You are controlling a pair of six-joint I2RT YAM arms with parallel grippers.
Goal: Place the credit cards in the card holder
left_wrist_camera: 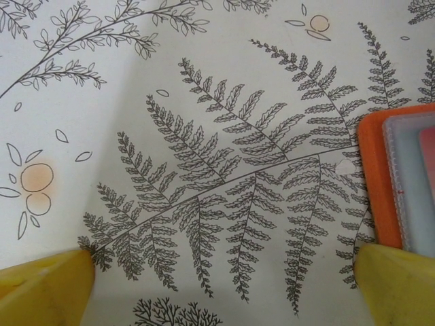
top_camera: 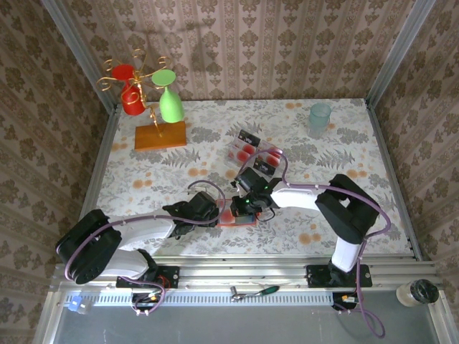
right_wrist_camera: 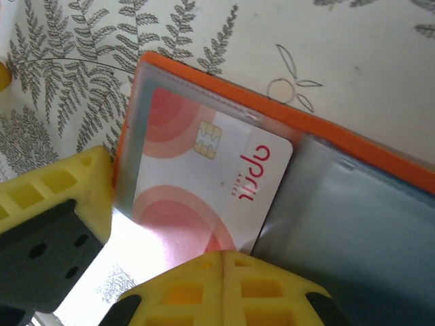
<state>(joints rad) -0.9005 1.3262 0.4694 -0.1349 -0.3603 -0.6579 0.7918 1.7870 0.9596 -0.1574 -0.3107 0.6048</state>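
The orange-red card holder (top_camera: 241, 218) lies open on the fern-print cloth near the front edge, grey-blue lining up. One credit card (right_wrist_camera: 204, 176), pale with red arcs and a chip, sits partly inside its left clear pocket. My right gripper (right_wrist_camera: 223, 257) is shut, fingertips together at the card's near edge, and sits over the holder (right_wrist_camera: 285, 112). My left gripper (left_wrist_camera: 223, 255) is open over bare cloth, and its right finger (left_wrist_camera: 394, 285) is beside the holder's orange edge (left_wrist_camera: 376, 176). Several more credit cards (top_camera: 252, 152) lie spread at mid-table. Both grippers, left (top_camera: 215, 213) and right (top_camera: 248, 206), meet at the holder.
A wire stand on an orange wooden base (top_camera: 160, 136) carries a red cup (top_camera: 131, 97) and a green cup (top_camera: 170, 104) at the back left. A translucent cup (top_camera: 320, 116) stands at the back right. A hand tool (top_camera: 255, 291) lies on the front rail.
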